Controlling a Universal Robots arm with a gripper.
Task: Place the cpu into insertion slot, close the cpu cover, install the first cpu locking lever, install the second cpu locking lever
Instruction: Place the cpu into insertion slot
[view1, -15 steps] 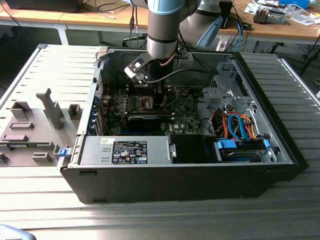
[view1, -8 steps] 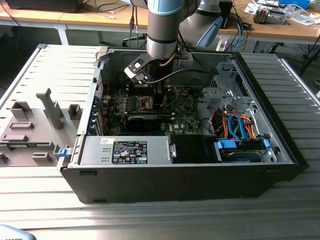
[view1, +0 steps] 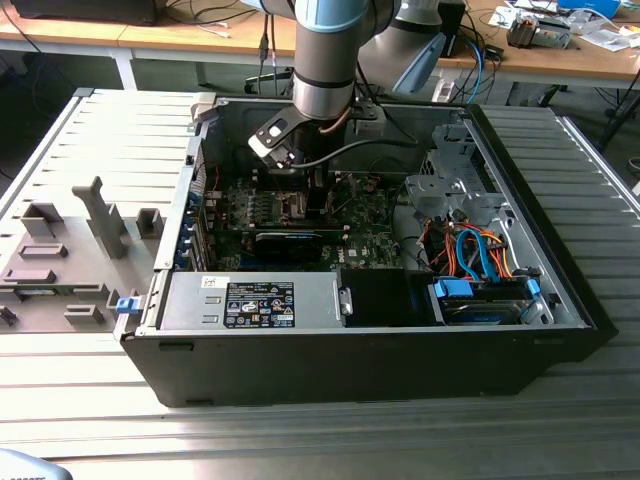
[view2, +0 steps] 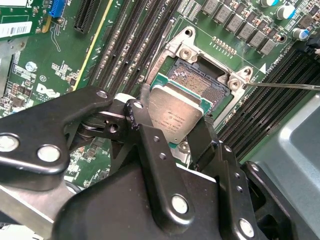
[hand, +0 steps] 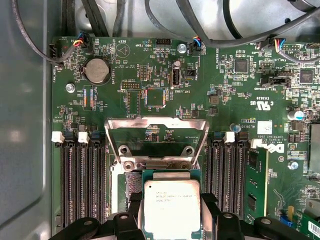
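Fingers (view2: 136, 112) of the black gripper (view2: 172, 125) were clamped on two opposite edges of the cpu (view2: 176, 112), a small flat square chip with a silvery-grey metal face, as I watched remotely. In the second wrist view it hung tilted just over the insertion slot (view2: 200, 82), the dark-centred square socket on the green motherboard (view2: 60, 75) (whether they touched, I could not tell). In the first wrist view the cpu cover (hand: 156, 121), a silvery windowed frame plate, stood raised open beyond the chip. In the exterior view's upper middle, the grey arm (view1: 325, 70) reached into the open black computer case (view1: 350, 370).
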